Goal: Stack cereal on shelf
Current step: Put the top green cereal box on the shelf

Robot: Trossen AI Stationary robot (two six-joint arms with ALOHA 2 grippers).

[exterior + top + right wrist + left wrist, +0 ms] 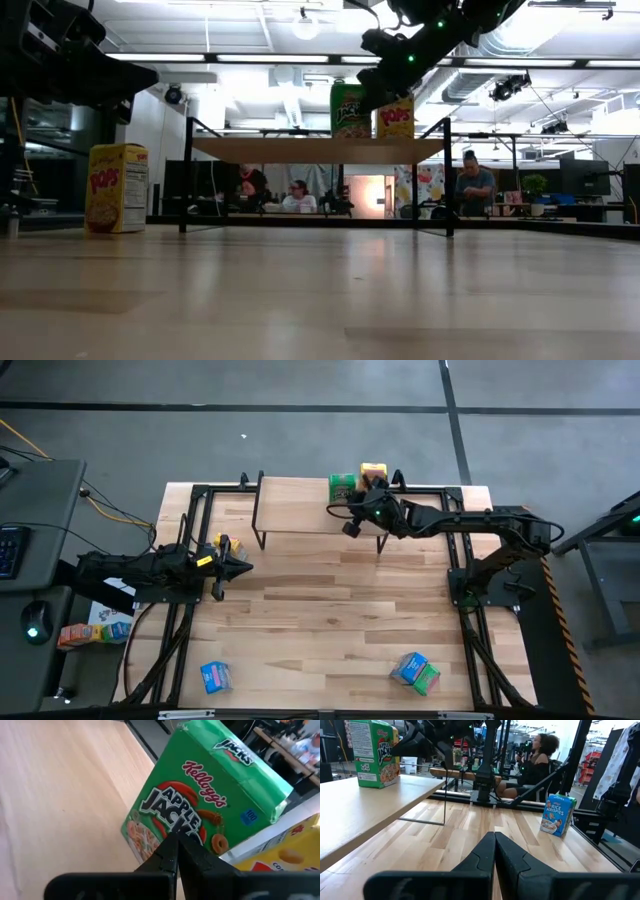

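The shelf point(295, 503) stands at the table's far side. An upright green Apple Jacks box point(342, 487) point(350, 110) and a yellow Pops box point(373, 470) point(396, 118) rest on its right end. My right gripper point(340, 506) point(176, 837) is shut, just in front of the green box's printed face. My left gripper point(245, 568) point(495, 835) is shut and well above the table's left side, beside a second yellow box point(222, 545) point(117, 187) that stands upright on the table. My right gripper's shut fingertips point(170, 845) point at the lower part of the green box's printed front point(165, 815), slanting down from the near side. Whether they touch it I cannot tell. The box stands on the shelf board.
A blue box point(215, 676) lies near the table's near left corner. A blue box and a green one point(415, 672) lie together near the near right; the blue Rice Krispies one point(558, 814) shows in the left wrist view. The shelf's left part point(360, 805) is bare. People sit in the room behind.
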